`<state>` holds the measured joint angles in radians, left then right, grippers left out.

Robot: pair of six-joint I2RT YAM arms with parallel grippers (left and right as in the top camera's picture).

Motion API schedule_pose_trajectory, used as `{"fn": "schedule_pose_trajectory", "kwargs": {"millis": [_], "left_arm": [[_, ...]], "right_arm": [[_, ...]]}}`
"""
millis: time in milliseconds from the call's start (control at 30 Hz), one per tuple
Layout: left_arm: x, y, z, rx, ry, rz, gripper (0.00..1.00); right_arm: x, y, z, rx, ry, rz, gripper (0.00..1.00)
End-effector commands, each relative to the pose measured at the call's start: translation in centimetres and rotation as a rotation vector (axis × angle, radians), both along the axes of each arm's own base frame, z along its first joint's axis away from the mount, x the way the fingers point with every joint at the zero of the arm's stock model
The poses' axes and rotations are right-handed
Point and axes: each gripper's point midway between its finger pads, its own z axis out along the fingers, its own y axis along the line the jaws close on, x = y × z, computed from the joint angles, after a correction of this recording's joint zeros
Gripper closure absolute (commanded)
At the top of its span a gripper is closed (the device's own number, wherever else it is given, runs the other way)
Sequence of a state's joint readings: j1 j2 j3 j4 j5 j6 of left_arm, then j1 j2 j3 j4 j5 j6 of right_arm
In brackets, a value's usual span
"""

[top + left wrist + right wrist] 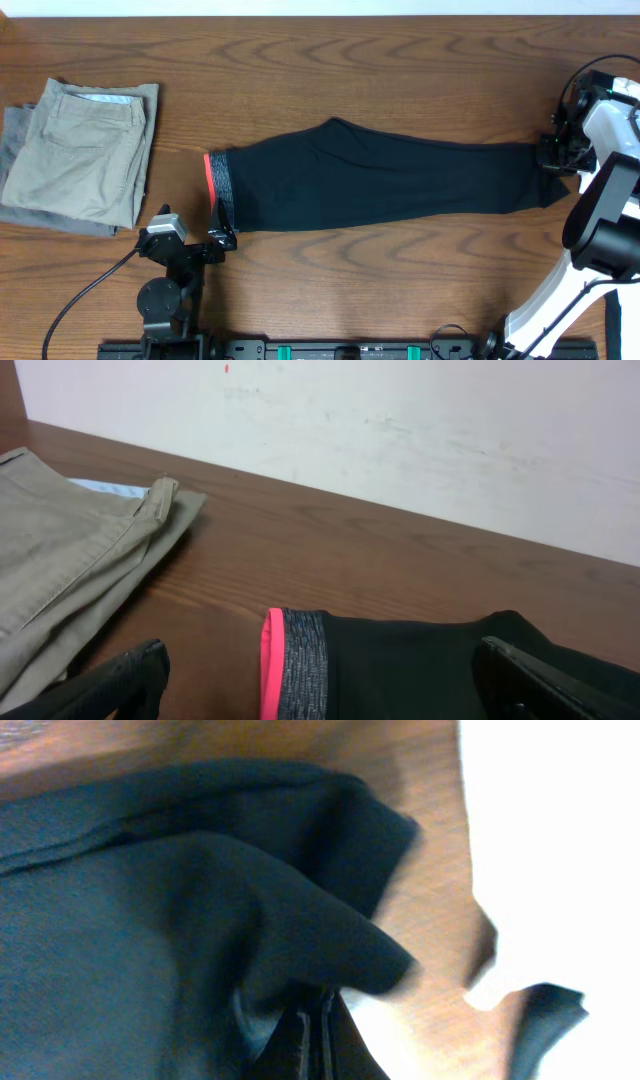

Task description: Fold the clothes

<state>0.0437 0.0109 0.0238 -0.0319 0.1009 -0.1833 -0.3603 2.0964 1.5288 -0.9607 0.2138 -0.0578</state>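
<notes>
Overhead, we look straight down on the whole counter. Our left wrist view sits low, facing the far wall; our right hugs the black pants, which all three share.

The right wrist picture is blurry. At 6 o'clock its edge cuts off the right gripper, which is pinching the black pants. From above, at 9 o'clock, a grey cloth hides mostly under the tan trousers. In the left wrist picture, the bottom edge cuts off the pants and the left gripper.
</notes>
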Motion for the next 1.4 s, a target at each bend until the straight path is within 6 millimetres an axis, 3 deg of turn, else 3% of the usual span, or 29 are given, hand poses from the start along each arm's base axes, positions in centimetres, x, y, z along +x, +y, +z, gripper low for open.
{"fn": "schedule_pose_trajectory", "kwargs": {"millis": [0,200,467,1000,1367], "left_arm": [[-0.1,-0.3,-1.5,0.006,0.043,-0.016,0.02],[-0.1,-0.3,-1.5,0.006,0.042,-0.016,0.02],[-0.1,-0.3,-1.5,0.007,0.042,-0.016,0.02],[-0.1,-0.3,-1.5,0.006,0.042,-0.015,0.02],[-0.1,-0.3,-1.5,0.006,0.042,-0.015,0.02]], "right_arm": [[0.0,-1.0,2.9,-0.076,-0.05,-0.031,0.99],[0.3,0.2,5.1,-0.071,-0.088,-0.01,0.99],[0.3,3.4,4.7,-0.026,-0.059,0.024,0.99],[0.9,12.2,4.1,0.222,-0.05,0.153,0.99],[0.2,16.5,4.1,0.24,-0.004,0.184,0.99]]}}
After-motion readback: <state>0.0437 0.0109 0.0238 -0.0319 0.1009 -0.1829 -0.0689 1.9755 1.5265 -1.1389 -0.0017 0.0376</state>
